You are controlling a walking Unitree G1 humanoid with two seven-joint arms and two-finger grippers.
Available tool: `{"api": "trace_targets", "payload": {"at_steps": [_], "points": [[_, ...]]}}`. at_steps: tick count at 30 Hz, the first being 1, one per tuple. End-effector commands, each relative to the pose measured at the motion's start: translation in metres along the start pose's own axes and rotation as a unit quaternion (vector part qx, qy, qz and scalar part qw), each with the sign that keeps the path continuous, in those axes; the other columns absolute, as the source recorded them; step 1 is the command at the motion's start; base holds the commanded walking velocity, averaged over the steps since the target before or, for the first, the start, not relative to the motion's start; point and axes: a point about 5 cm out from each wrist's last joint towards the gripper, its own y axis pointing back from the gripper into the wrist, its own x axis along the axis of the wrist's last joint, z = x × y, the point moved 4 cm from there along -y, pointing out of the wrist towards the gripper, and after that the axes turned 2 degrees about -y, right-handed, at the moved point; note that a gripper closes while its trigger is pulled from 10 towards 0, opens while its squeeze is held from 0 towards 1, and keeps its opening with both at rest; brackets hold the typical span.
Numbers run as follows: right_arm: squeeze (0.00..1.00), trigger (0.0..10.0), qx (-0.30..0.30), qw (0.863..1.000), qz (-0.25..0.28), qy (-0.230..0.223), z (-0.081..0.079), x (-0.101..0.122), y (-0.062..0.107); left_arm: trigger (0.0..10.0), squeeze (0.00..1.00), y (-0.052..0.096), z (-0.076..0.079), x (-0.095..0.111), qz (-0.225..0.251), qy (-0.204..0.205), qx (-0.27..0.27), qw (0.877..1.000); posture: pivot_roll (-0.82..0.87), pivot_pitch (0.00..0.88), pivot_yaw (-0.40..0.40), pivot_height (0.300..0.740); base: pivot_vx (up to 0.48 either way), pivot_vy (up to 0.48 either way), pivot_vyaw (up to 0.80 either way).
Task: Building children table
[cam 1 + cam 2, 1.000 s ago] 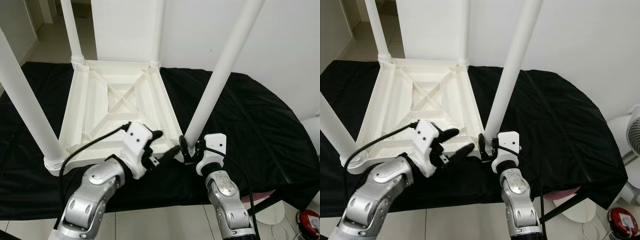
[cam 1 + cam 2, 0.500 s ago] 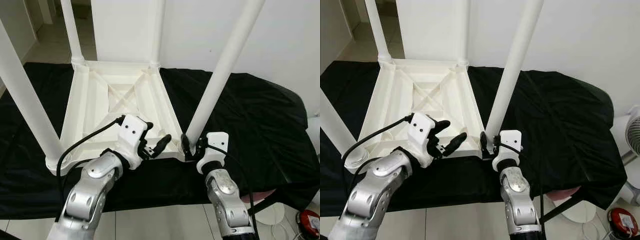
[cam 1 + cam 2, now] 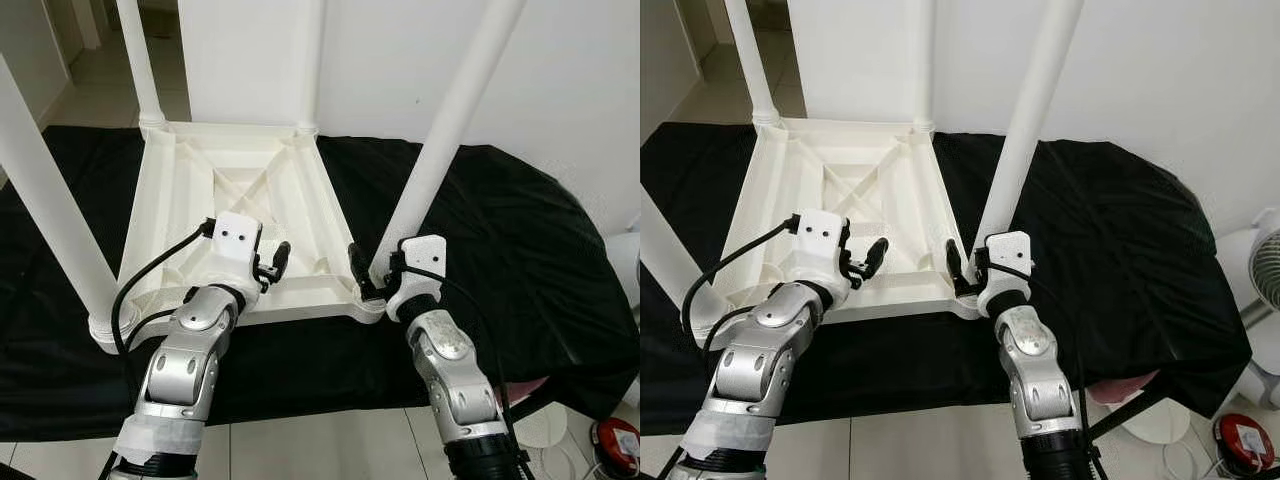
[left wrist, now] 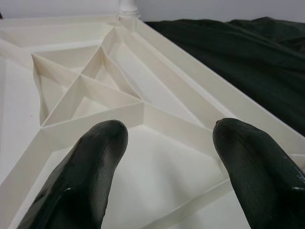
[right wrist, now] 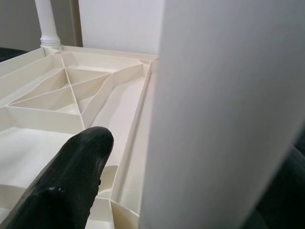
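Left end effector (image 3: 272,262) spread open, empty, over ribbed underside of upturned white children's table (image 3: 235,185). Right end effector (image 3: 362,280) at base of near-right table leg (image 3: 445,135); one finger (image 5: 66,181) inside the frame, other hidden behind leg, grip cannot tell. Table on black cloth (image 3: 500,220); leg tops cut off.

Home room — tiled floor (image 3: 85,75), white fan (image 3: 1265,290).
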Motion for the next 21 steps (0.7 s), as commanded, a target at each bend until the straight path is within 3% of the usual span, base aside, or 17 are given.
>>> {"api": "trace_targets", "payload": {"at_steps": [1, 5, 8, 10, 21], "points": [[0.00, 10.0, 0.015, 1.000, -0.002, -0.001, -0.006, -0.002, -0.005, 10.0, 0.00, -0.005, 0.002, 0.003, 0.004, 0.001, 0.013, 1.000, -0.03, 0.000, -0.103, 0.740, 0.000, 0.000, 0.00], [0.00, 10.0, 0.021, 1.000, -0.003, 0.001, -0.010, -0.003, -0.007, 10.0, 0.00, -0.006, 0.002, 0.003, 0.003, 0.001, 0.014, 1.000, -0.03, 0.000, -0.103, 0.740, 0.000, 0.000, 0.00], [0.00, 10.0, 0.045, 0.999, -0.011, -0.015, -0.039, -0.010, -0.014, 10.0, 0.00, -0.011, 0.003, 0.008, 0.011, -0.006, 0.006, 1.000, -0.02, 0.000, -0.111, 0.740, 0.000, 0.000, 0.00], [0.00, 10.0, 0.048, 0.999, -0.013, -0.020, -0.044, -0.011, -0.015, 10.0, 0.00, -0.013, 0.002, 0.010, 0.012, -0.007, 0.010, 1.000, -0.02, 0.000, -0.111, 0.740, 0.000, 0.000, 0.00], [0.00, 10.0, 0.026, 1.000, -0.012, -0.005, -0.029, -0.013, -0.012, 10.0, 0.00, -0.014, -0.014, 0.010, 0.003, 0.007, 0.038, 0.999, -0.02, 0.000, -0.103, 0.740, 0.000, 0.000, 0.00]]}}
